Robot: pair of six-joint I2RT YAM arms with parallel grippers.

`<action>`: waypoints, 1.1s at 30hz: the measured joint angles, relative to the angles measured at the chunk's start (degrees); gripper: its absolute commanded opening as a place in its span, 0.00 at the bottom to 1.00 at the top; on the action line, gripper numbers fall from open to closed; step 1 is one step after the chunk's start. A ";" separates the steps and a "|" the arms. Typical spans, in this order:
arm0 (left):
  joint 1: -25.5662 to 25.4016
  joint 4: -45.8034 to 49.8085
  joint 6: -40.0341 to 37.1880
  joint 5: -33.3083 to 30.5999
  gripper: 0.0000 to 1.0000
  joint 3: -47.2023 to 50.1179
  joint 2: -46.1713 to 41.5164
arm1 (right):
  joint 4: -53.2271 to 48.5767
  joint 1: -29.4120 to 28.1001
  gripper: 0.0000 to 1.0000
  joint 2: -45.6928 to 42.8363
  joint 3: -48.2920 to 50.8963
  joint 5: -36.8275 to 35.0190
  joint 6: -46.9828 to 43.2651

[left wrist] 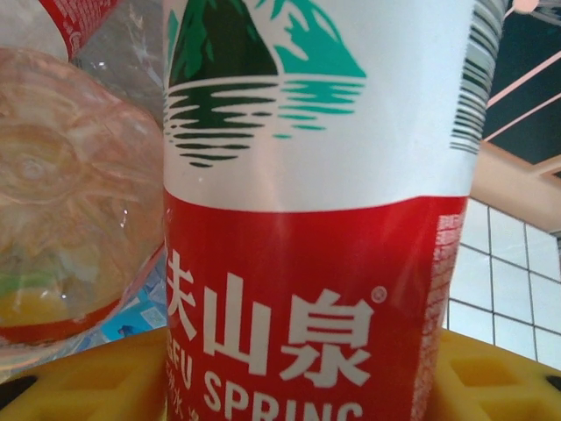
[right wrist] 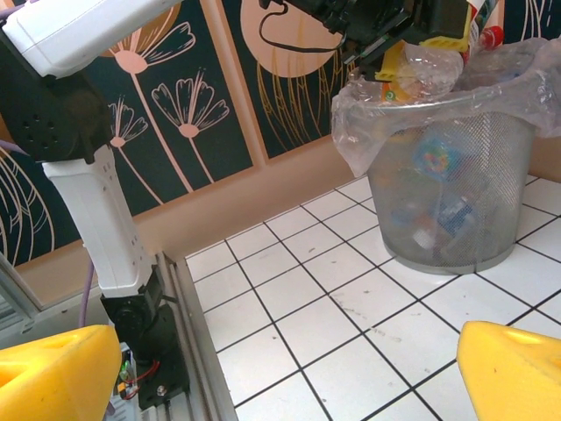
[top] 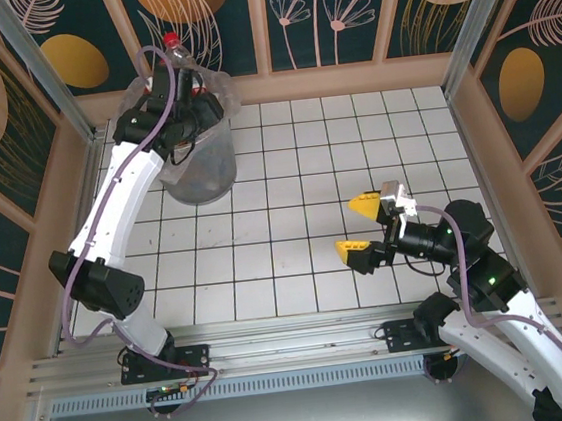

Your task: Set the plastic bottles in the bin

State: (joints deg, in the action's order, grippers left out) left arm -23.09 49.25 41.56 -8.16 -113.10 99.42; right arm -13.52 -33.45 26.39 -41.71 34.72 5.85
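Left pincer (top: 186, 92) grips red-labelled bottle (left wrist: 316, 219), roughly upright, cap uppermost, directly above bin (top: 201, 169) at desk's far left; release path straight down. Right pincer (top: 359, 226) gaping, empty, well apart.

Red-white bottle (left wrist: 316, 263) with green mountain print, grey mesh bin (right wrist: 451, 193), yellow-fingered right tool (top: 353, 226)

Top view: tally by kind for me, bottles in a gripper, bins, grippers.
Bottles held in a gripper: 1, the red-capped bottle in the left gripper over the bin
Bins: 1
Grippers: 2, counting the right gripper, open
Total: 4. Bottles inside the bin are too jumbled to count.
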 measured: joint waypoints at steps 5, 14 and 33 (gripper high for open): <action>-0.04 3.37 -1.92 0.20 0.57 -5.16 3.61 | 0.00 0.00 0.99 0.00 0.00 -0.26 0.00; -0.04 13.94 -6.54 -2.67 0.59 -17.20 10.08 | 0.00 0.00 0.99 0.00 0.00 -0.44 0.00; 0.72 21.73 -9.46 -7.34 0.70 -19.52 10.27 | -0.02 0.00 0.99 -0.28 0.00 -0.44 0.00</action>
State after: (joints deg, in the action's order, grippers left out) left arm -22.37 70.98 32.10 -15.51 -132.62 109.69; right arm -13.54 -33.45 26.11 -41.71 34.28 5.85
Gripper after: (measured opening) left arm 0.689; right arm 0.989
